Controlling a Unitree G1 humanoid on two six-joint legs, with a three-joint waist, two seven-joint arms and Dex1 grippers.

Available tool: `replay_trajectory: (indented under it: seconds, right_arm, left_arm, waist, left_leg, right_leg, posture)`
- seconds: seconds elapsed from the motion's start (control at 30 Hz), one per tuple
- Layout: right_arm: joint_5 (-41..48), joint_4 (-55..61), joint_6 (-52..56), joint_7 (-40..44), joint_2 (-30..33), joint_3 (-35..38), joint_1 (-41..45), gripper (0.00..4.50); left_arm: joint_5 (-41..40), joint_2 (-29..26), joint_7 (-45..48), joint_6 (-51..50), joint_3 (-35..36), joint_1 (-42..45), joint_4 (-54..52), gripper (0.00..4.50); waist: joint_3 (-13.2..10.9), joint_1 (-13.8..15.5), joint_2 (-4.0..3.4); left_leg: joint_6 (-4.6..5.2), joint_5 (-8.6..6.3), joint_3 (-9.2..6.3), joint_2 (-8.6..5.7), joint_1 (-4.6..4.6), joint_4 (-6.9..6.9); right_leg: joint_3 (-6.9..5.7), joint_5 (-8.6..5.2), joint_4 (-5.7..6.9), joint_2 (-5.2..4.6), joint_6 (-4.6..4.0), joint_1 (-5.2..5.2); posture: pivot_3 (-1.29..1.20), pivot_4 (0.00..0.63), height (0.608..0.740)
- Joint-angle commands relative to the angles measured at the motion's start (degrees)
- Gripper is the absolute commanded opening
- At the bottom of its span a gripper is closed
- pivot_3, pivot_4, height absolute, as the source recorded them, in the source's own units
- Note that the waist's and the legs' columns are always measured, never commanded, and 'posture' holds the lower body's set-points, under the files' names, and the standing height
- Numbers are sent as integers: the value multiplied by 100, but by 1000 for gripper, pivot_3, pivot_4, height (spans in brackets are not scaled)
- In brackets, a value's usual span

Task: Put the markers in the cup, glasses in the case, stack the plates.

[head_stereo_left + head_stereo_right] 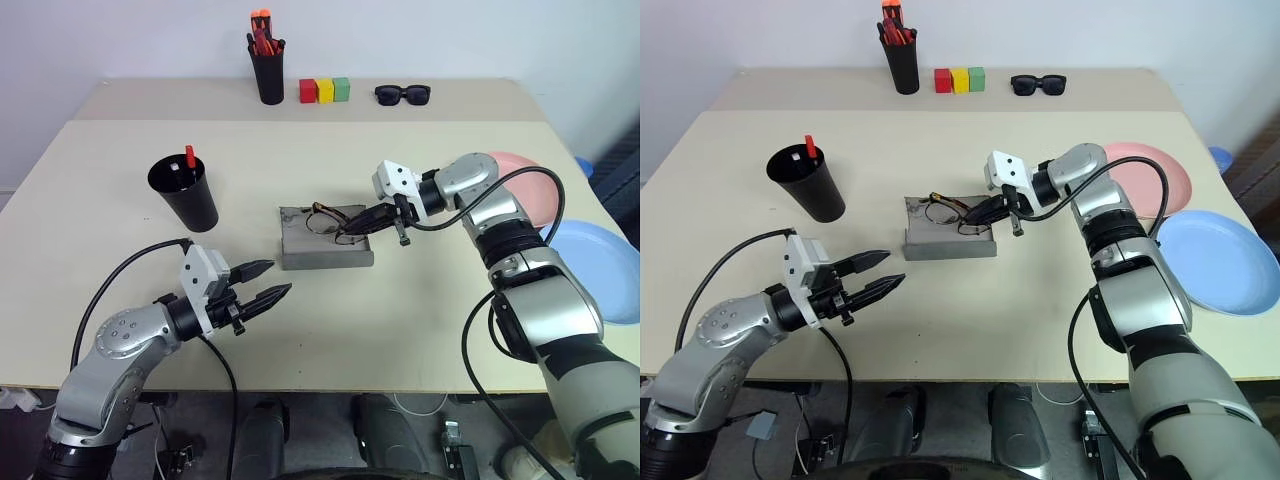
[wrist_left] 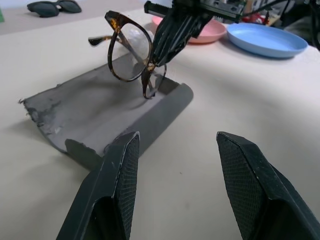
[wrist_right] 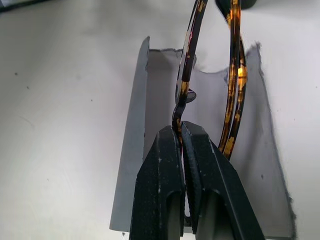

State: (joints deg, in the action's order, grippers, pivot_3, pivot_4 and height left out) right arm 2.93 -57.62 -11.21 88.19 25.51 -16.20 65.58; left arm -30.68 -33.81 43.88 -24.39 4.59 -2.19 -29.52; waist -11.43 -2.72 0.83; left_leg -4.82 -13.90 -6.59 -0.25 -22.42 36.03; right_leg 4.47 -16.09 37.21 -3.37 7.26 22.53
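I am on the glasses step: my right gripper (image 3: 182,137) is clamped on the glasses (image 2: 131,52), holding them over the open case (image 1: 322,240) at table centre. Left gripper (image 1: 262,282), jaws apart, waits at the case's seven o'clock. Next: lower and release squarely inside.

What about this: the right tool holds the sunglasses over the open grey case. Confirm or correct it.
Wrong in one respect: the right tool holds the tortoiseshell eyeglasses, not the sunglasses, which lie at the table's far edge. The left wrist view shows them over the open grey case.
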Motion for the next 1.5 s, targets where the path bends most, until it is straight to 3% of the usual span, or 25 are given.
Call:
replay_trajectory:
  seconds: [0.03,0.63,1.17,1.2,1.27,1.47,1.5]
  right_arm:
    - [-86,-130,-130,76,-57,130,287,52]
    - [-486,117,349,431,137,-290,431,52]
    - [-172,354,689,431,297,-819,417,52]
    - [-149,364,700,431,297,-830,417,644]
    - [-98,380,715,431,278,-790,410,1363]
    - [9,427,716,355,219,-529,380,4410]
    - [115,482,814,334,186,-337,361,4464]
  left_arm:
    - [-92,-81,-9,54,200,-46,-266,2523]
    - [-82,-48,-165,-36,74,30,-326,2523]
    - [-65,-16,-250,-58,6,10,-376,2523]
    - [-64,-16,-256,-61,8,10,-380,2523]
    - [-66,-16,-266,-65,17,7,-383,2523]
    - [-73,-33,-261,-76,53,25,-344,2523]
    - [-73,-30,-263,-81,64,42,-327,2523]
  waist:
    - [0,0,0]
    - [-2,3,-4]
    - [-2,2,-4]
    - [-3,2,-4]
    - [-3,2,-4]
    - [-3,-5,-5]
    - [-3,-5,-5]
  left_leg:
    - [0,0,0,0,0,0]
    - [0,0,0,0,0,-1]
    - [0,0,0,0,0,-1]
    - [0,0,0,0,0,-1]
    - [0,0,0,0,0,-2]
    - [0,0,0,0,0,-3]
    - [0,0,0,0,0,-3]
  right_leg:
    - [0,0,0,0,0,0]
    - [0,0,0,0,0,0]
    - [0,0,0,0,0,1]
    - [0,0,0,0,0,1]
    - [0,0,0,0,0,1]
    - [0,0,0,0,0,2]
    - [0,0,0,0,0,2]
  posture:
    - [0,150,740]
    - [0,150,740]
    - [0,150,740]
    - [0,150,740]
    - [0,150,740]
    - [0,150,740]
    - [0,150,740]
